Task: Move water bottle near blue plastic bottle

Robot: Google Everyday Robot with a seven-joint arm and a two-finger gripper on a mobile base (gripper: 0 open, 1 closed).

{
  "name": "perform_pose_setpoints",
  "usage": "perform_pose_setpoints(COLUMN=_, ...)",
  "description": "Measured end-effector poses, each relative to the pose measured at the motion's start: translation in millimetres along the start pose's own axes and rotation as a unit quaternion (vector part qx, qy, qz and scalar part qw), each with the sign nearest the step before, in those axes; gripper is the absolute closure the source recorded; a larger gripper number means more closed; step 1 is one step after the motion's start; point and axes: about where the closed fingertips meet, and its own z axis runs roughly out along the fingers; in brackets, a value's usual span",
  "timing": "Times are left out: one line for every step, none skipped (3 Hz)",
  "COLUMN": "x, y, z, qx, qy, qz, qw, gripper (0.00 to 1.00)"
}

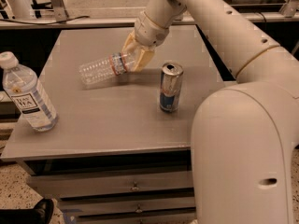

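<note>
The hand (133, 58) is located in the upper centre of the frame, above the rear half of the bench (117, 120). Its two tan fingers (145, 59) are pinched on the neck end of the water bottle (103, 68); one finger lies on the near side of the bottle and the other on the far side.

The water bottle is held close to horizontal. Its base points toward the left of the frame and sits slightly lower than the gripped end. The red, white and blue label band is just left of the fingers. A shadow falls on the bench surface directly under the bottle, and the bottle appears to be clear of the surface.

The arm (224, 36) runs from the hand up to the top edge of the frame, then down the right side, where its large white housing fills the lower right of the frame.

A silver-and-blue drink can (170, 87) stands upright on the bench, just to the lower right of the hand and apart from the fingers. Its top is open.

The blue plastic bottle (27, 95) stands upright at the left edge of the bench, near the front corner. Its white cap is on and its white label faces the camera. It is well apart from the water bottle, with bare bench surface between the two.

Below the bench top, the drawers (112, 185) are closed. A dark shoe (39, 210) is visible on the speckled floor (11, 195) at the lower left of the frame.
</note>
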Motion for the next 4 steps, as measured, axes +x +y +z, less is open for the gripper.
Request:
perform_pose_setpoints(x=-14.7, y=12.8, z=7.6, qx=-0.022, qy=-0.004, qz=-0.016, qw=0.9996, gripper=1.00)
perform_pose_setpoints(x=-27.4, y=27.4, z=15.7, qx=-0.042, qy=-0.013, qz=-0.025, qw=0.9987, gripper=1.00)
perform_pose_setpoints(x=-39.7, y=40.2, z=26.8, qx=-0.063, qy=-0.024, qz=-0.034, qw=0.9971, gripper=1.00)
perform_pose_setpoints(x=-49.2, y=48.7, z=37.8, qx=-0.081, qy=-0.033, qz=-0.041, qw=0.9954, gripper=1.00)
